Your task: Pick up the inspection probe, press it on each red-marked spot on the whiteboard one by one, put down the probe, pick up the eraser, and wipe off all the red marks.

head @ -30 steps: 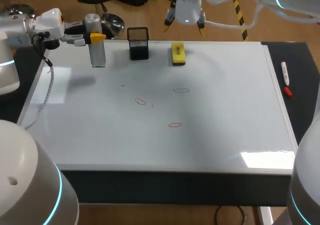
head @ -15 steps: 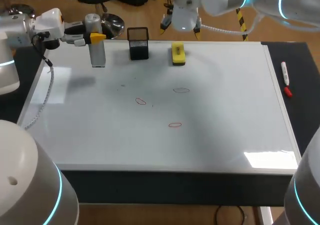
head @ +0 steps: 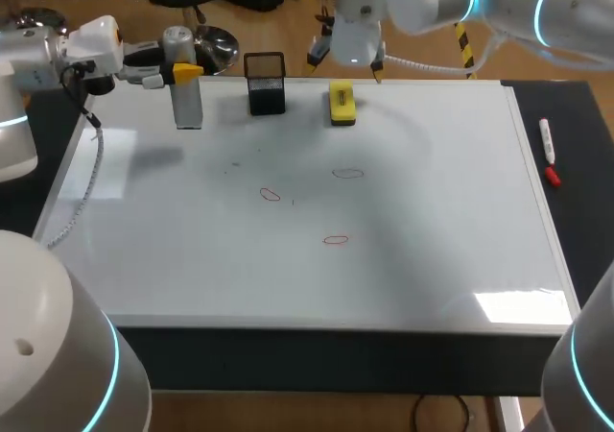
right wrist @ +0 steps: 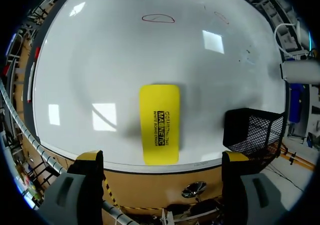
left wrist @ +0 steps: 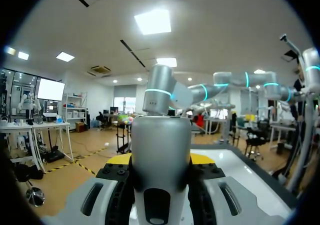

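At the far left corner of the whiteboard (head: 413,278), the grey probe (head: 188,98) is standing upright in the left gripper (head: 182,70). Whether its lower end is touching the board is not showing clearly. From the left wrist view, the probe's body is filling the gap between the fingers and hiding all but slivers of their yellow tips. That gripper is clamping the probe from both sides near its top, and the left arm is reaching in level from the left side.

Three red ovals are lying near the middle of the board, well apart from the probe: the left mark (head: 270,195), the faint far mark (head: 348,173) and the near mark (head: 335,240).

Near the probe, a black mesh holder (head: 266,84) is sitting at the far edge, with the yellow eraser (right wrist: 159,123) lying flat to the right of it. Above the eraser's far end, the right gripper (right wrist: 162,157) is hanging with fingers spread wider than the eraser, gripping and touching nothing. The right arm is coming in from the far right and pointing down. A marker (head: 547,142) is lying on the dark counter (head: 580,221) beside the board's right edge.
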Robot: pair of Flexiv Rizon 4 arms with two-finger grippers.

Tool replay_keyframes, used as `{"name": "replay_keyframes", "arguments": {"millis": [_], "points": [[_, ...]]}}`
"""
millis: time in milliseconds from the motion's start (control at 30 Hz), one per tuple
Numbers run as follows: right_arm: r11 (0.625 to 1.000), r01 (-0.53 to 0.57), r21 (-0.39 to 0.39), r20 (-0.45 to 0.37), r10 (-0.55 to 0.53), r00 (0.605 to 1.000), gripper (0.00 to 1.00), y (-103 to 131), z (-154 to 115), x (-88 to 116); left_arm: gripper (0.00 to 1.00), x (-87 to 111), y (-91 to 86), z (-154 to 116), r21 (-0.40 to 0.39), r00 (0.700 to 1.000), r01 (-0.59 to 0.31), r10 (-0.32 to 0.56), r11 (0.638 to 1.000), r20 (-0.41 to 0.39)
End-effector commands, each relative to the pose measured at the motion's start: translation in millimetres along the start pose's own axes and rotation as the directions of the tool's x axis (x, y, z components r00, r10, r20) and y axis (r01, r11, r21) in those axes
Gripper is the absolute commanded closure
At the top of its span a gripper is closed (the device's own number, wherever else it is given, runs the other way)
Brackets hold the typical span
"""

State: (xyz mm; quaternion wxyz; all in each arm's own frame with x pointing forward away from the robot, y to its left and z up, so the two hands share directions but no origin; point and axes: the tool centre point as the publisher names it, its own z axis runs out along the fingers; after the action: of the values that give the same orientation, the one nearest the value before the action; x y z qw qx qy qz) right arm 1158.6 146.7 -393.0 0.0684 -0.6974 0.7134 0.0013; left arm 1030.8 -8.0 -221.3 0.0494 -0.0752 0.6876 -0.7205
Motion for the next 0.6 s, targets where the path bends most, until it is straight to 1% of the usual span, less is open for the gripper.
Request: {"name": "replay_keyframes", "arguments": {"millis": [33,200,600], "points": [[1.0,0.009,-0.01,-0.002,-0.01,1.0,0.0,-4,5,-2,1.0,1.2,-1.4,0,-0.001,1.0,-0.001,0.001,1.0,0.003],[0.999,0.021,-0.025,0.003,-0.021,1.0,0.0,-4,12,-2,1.0,1.2,-1.4,0,-0.001,1.0,-0.001,0.001,1.0,0.003],[0.997,0.043,-0.059,-0.011,-0.043,0.999,0.0,-1,22,0,1.0,1.2,-1.4,0,-0.001,1.0,-0.001,0.001,1.0,0.003]]}}
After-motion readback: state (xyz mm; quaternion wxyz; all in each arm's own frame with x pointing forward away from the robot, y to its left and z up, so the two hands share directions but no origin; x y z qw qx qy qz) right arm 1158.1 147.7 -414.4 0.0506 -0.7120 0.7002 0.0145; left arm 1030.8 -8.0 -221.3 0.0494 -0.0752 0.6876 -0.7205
